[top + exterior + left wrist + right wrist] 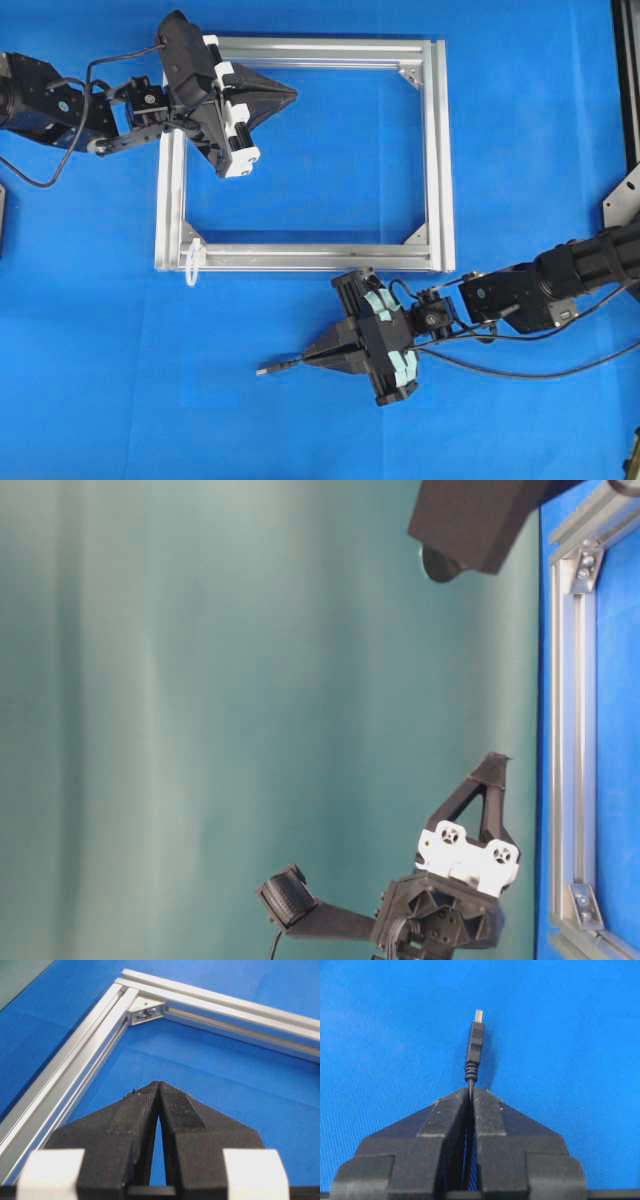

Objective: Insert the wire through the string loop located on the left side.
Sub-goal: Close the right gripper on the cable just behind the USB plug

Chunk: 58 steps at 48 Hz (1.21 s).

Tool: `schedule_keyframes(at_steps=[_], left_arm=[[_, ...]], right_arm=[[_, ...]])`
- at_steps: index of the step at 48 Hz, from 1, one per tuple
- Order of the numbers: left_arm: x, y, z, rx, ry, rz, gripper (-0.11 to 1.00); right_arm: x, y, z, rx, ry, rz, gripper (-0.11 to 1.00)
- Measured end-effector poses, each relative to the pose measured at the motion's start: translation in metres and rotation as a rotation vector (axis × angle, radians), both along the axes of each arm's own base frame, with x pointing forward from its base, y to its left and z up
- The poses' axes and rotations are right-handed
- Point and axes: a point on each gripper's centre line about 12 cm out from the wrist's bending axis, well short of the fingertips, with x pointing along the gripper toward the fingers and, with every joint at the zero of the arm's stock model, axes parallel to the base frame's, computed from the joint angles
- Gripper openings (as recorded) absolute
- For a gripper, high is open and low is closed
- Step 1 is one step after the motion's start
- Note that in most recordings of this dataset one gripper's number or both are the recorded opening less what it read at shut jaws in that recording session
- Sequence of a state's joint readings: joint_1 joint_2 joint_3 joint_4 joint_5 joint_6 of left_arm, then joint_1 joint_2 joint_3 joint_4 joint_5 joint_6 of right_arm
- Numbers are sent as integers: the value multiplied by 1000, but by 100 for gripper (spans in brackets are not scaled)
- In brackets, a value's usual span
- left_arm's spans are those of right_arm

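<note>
The wire's plug [266, 370] pokes out leftward from my right gripper [308, 357], which is shut on the wire below the frame's bottom rail. In the right wrist view the thin black wire runs between the closed fingers [445, 1115], and the dark plug with its silvery end [475, 1042] stands just past the right gripper [471, 1090] over blue mat. The white string loop [192, 268] hangs at the frame's bottom-left corner, left of and above the plug. My left gripper [292, 95] is shut on nothing above the frame's upper left, and the left gripper [159, 1084] has its tips together.
The silver aluminium frame [440, 150] lies flat on the blue mat, and its corner bracket [146, 1011] shows in the left wrist view. A black cable [520, 375] trails right from the right arm. A dark post [628, 80] stands at the right edge.
</note>
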<state>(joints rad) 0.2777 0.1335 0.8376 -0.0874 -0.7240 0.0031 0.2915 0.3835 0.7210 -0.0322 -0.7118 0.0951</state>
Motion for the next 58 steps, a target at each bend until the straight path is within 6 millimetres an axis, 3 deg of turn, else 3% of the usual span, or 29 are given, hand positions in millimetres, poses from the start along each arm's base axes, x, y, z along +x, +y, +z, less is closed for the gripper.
schedule_keyframes(at_steps=[14,20,58], left_arm=[[0,0,-1,-1,4,0,0],[-1,0,-2,-4,12,0,0],[-1,0,-2,-6,16,1,0]], right_arm=[[-1,-1,49,-4,-16,-1,-10],[-4,-2,61,-6,-12,-1,-10],[-4,-3,63,-7,-9,-4,-10]])
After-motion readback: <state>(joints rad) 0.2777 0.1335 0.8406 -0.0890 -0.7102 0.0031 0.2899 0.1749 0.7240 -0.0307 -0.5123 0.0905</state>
